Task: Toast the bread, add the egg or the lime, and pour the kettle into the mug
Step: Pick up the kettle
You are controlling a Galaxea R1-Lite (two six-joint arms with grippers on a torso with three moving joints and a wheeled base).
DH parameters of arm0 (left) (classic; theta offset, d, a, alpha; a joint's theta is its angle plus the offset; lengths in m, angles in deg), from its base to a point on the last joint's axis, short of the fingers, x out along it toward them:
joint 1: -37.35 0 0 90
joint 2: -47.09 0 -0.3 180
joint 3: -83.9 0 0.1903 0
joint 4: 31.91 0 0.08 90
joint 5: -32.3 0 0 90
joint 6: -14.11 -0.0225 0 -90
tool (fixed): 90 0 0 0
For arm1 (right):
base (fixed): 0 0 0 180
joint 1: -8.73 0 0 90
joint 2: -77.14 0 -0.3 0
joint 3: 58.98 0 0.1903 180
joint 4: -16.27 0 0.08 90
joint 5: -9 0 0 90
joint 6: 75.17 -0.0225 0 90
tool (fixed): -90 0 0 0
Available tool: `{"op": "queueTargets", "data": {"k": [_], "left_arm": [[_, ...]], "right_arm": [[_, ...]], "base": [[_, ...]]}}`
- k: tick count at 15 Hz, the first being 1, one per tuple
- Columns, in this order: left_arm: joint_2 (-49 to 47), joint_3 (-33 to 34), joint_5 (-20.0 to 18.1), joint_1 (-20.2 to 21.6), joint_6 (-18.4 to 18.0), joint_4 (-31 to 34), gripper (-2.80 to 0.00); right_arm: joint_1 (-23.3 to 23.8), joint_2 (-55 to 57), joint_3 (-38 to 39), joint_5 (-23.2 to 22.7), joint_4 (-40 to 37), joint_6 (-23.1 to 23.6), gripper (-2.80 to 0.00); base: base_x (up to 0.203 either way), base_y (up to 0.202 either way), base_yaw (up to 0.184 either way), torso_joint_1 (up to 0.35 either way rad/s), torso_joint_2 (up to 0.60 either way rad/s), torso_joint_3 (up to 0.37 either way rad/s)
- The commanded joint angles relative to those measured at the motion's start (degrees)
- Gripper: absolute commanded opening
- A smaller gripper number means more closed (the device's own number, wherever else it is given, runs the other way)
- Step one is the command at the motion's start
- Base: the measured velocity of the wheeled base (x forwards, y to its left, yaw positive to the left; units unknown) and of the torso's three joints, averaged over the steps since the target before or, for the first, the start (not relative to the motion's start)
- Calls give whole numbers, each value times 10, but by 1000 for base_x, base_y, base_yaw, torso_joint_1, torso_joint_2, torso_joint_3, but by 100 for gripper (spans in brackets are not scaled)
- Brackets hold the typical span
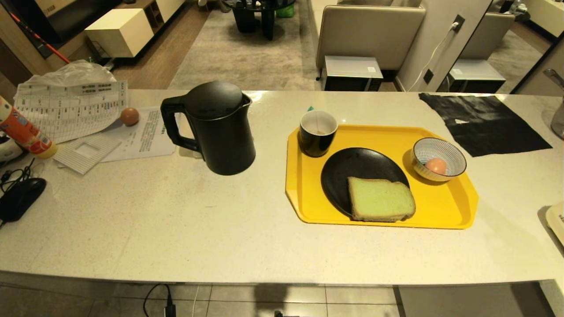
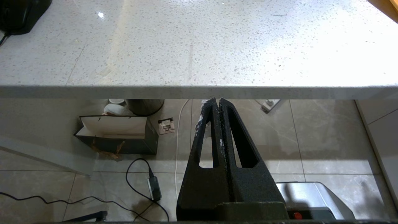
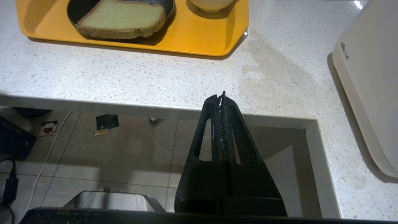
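Though crusty, bread (image 1: 380, 199) on glossy round plate (image 1: 352, 169)

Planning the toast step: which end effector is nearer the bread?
Right. The right end effector sits at the counter edge just short of the bread; the left end effector sees no bread.

A pale speckled counter (image 1: 176, 229) fronts a grey rug (image 1: 246, 48) (wood floor beside it) and beige sofa (image 1: 370, 33).
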Motion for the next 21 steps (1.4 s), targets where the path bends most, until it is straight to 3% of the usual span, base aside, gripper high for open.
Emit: {"op": "queueTargets", "data": {"k": [1,11,14,19,21], "left_arm": [[0,0,0,0,0,0,-280],[0,-7,-2,0,-10,3,-280],[-8,-91,-10,0,-19,45,-280],[-73,-295,-18,-1,-28,232,-280],[-130,-333,-18,-5,-29,247,-280]], "right_arm": [[0,1,16,0,0,0,-280],[0,1,16,0,0,0,-280],[0,1,16,0,0,0,-280],[0,1,15,0,0,0,-280],[0,1,16,0,0,0,-280]], "base": [[0,0,0,0,0,0],[0,0,0,0,0,0],[0,0,0,0,0,0],[0,0,0,0,0,0],[0,0,0,0,0,0]]}}
